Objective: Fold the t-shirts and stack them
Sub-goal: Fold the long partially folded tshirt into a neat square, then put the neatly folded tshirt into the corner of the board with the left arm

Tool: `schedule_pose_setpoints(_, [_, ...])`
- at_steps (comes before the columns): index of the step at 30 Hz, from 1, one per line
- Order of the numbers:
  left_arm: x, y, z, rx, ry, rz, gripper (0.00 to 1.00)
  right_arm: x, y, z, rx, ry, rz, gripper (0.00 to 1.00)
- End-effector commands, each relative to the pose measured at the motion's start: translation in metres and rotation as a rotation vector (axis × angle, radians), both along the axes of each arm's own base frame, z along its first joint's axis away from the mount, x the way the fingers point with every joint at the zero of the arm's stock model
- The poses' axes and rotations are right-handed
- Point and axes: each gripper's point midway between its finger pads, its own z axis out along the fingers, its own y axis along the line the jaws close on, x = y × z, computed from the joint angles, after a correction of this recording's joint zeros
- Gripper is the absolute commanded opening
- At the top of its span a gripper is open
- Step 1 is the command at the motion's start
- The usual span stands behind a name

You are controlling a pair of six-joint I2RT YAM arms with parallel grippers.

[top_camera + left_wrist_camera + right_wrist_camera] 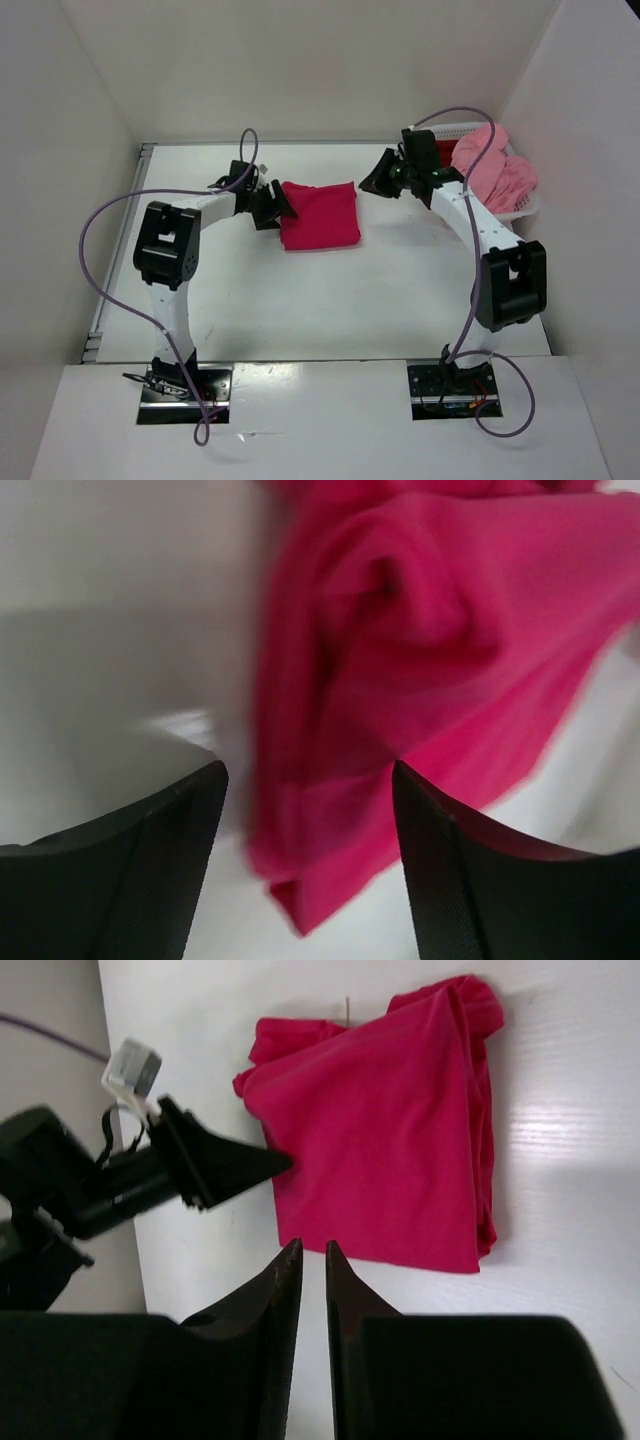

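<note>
A bright crimson-pink t-shirt (pixel 318 213) lies folded into a rough rectangle on the white table, its edges a little rumpled. My left gripper (pixel 283 208) is at the shirt's left edge, open. In the left wrist view a corner of the t-shirt (pixel 430 650) lies between the spread fingers (pixel 150 860), ungripped. My right gripper (pixel 372 180) hovers off the shirt's upper right corner. Its jaws (pixel 312 1247) stand a thin slit apart with nothing between them, short of the t-shirt (pixel 380 1150). A light salmon pink t-shirt (pixel 495 170) is heaped in the basket, with a bit of redder cloth (pixel 463 155) beside it.
The white lattice basket (pixel 525 208) stands at the back right against the side wall. White walls close in the table on the left, back and right. The left gripper's tip (pixel 265 1165) shows in the right wrist view at the shirt's edge.
</note>
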Motion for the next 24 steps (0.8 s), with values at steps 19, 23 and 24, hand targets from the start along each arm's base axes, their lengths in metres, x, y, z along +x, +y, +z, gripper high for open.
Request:
schedule_pose_setpoints(19, [0.092,0.184,0.055,-0.046,-0.160,0.434,0.06,-0.065,-0.002,-0.008,0.029,-0.004,0.081,0.28])
schedule_pose_setpoints(23, [0.081,0.261,0.059,-0.075,-0.157,0.594,0.70,-0.066,0.004,-0.011,0.046,0.009,0.118,0.29])
schedule_pose_setpoints(24, [0.076,0.268,0.055,-0.093,-0.130,0.621,0.80,-0.064,0.004,-0.007,0.042,-0.006,0.124,0.29])
